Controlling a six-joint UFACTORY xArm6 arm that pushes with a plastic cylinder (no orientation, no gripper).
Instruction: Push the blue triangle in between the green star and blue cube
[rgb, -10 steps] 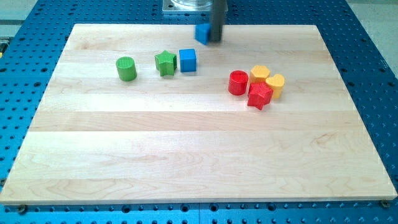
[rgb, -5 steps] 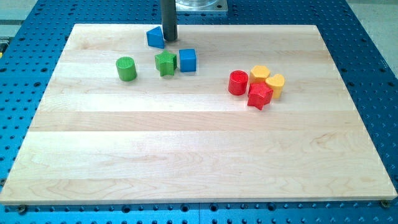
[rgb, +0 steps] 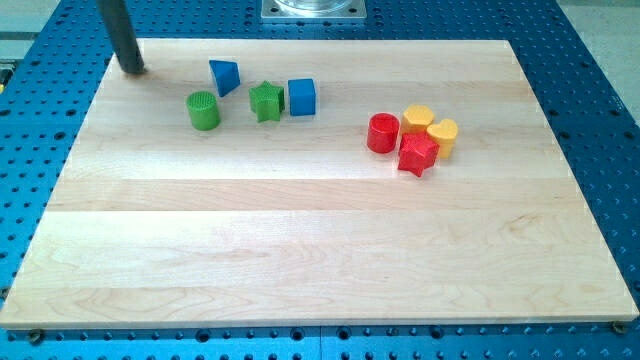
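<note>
The blue triangle (rgb: 225, 76) lies near the board's top left, just up and right of the green cylinder (rgb: 203, 110) and up and left of the green star (rgb: 266, 102). The blue cube (rgb: 301, 97) sits right beside the star on its right, with only a narrow gap between them. My tip (rgb: 132, 69) is at the board's top left corner, well to the left of the blue triangle and apart from all blocks.
A cluster at the view's right holds a red cylinder (rgb: 382, 133), a red star (rgb: 417, 155) and two yellow blocks (rgb: 418, 119) (rgb: 443, 137). The wooden board (rgb: 320, 250) lies on a blue perforated table.
The blue triangle has slid left and slightly down, from the top centre to beside the green cylinder. My tip has swept left past it to the board's top left corner.
</note>
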